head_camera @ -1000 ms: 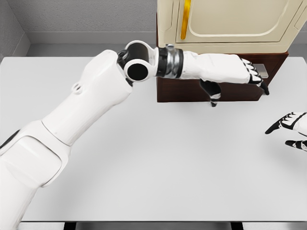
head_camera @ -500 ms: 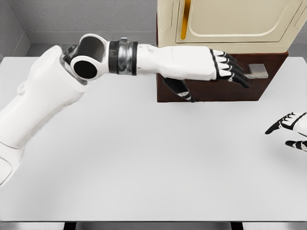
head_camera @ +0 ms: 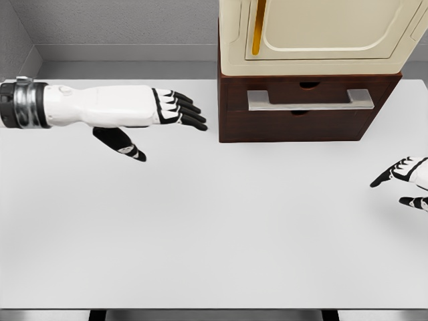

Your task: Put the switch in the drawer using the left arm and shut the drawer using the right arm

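Left hand (head_camera: 150, 114) hovers over the table (head_camera: 200, 234), left of the cabinet, palm side down, four fingers (head_camera: 187, 112) stretched straight toward the drawer front, thumb (head_camera: 124, 142) hanging loose below. It holds nothing. Forearm runs level out to the picture's left edge, metal wrist ring showing there.

Right hand (head_camera: 406, 179) sits at the far right edge above the table, only partly in view; its fingers look loosely spread, nothing in them.

Drawer (head_camera: 307, 110) is in the dark wooden base under a cream appliance (head_camera: 314, 33) with a yellow handle strip. Drawer face sits flush with the base, silver bar handle (head_camera: 309, 100) across it, well apart from both hands.

Switch: cannot be seen anywhere on the table or in either hand; cannot tell where it lies.
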Robot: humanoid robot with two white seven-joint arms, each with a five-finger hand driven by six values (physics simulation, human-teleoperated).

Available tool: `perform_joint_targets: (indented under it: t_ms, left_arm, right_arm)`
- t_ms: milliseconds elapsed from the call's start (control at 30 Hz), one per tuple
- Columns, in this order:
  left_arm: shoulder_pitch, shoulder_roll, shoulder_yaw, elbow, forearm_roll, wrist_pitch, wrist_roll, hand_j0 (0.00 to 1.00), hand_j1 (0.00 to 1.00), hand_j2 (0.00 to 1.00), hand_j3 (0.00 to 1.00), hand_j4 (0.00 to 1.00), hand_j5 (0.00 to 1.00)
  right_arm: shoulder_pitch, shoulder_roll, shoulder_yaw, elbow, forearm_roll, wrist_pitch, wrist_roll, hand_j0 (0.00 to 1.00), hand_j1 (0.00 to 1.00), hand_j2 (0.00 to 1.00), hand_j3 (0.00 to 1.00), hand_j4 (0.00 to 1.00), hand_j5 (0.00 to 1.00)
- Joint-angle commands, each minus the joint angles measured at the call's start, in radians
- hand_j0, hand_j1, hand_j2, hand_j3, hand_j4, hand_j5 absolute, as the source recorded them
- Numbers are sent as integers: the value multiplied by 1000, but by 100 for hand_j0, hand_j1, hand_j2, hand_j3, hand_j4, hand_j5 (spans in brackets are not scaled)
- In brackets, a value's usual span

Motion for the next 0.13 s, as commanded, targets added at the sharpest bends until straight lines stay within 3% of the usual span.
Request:
perform_joint_targets:
  t_ms: [0, 100]
  left_arm:
    - [0, 3, 1, 10, 6, 3, 1, 100, 100, 100, 100, 100, 100]
    - [-3, 8, 3, 23, 4, 3, 1, 100, 100, 100, 100, 100, 100]
  right_arm:
    - [-2, -2, 6, 0, -7, 3, 0, 71, 71, 71, 71, 71, 71]
    - [0, -2, 12, 0, -5, 3, 0, 71, 71, 71, 71, 71, 71]
